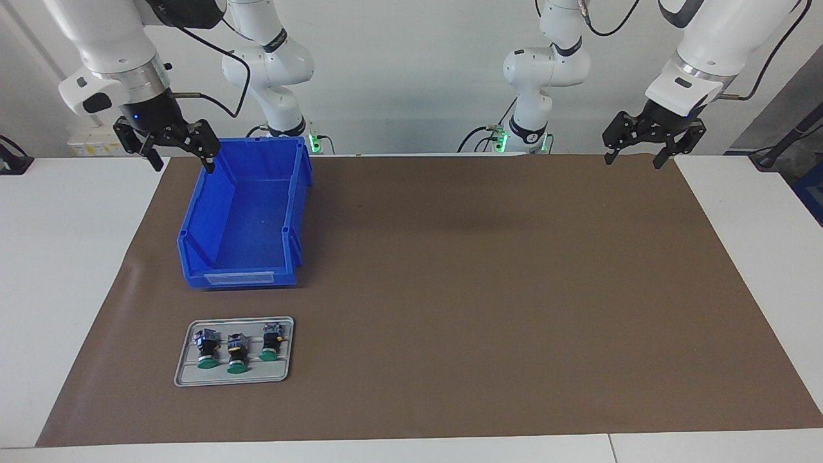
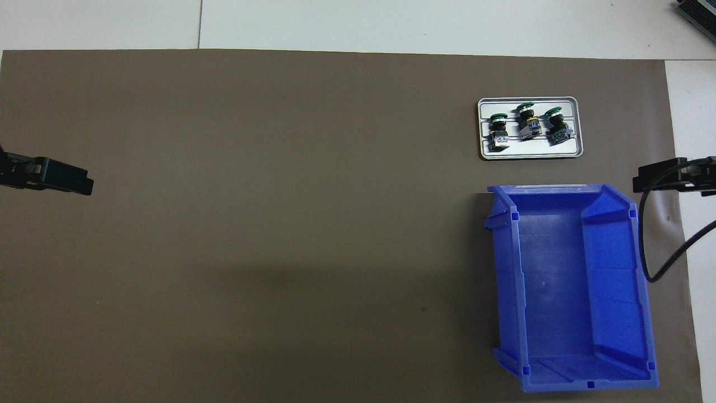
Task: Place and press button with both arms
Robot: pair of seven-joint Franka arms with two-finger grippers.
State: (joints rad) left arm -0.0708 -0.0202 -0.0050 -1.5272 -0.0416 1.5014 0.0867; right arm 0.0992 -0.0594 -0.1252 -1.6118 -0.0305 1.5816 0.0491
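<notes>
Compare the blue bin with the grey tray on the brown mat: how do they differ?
The blue bin is deep, high-walled and empty; the grey tray is shallow and carries three green-capped buttons. The bin lies nearer to the robots than the tray. Both sit toward the right arm's end of the table.

facing: I look high across the mat (image 1: 450,289) at both arms | overhead: steeply down | shared: mat, bin (image 2: 570,280), tray (image 2: 576,126)

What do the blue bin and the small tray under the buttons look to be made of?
Blue bin: likely moulded plastic, uniform colour, ribbed rim, slight sheen. Tray: probably metal or light-grey plastic, pale matte surface, rounded raised rim; the look leaves it open.
</notes>
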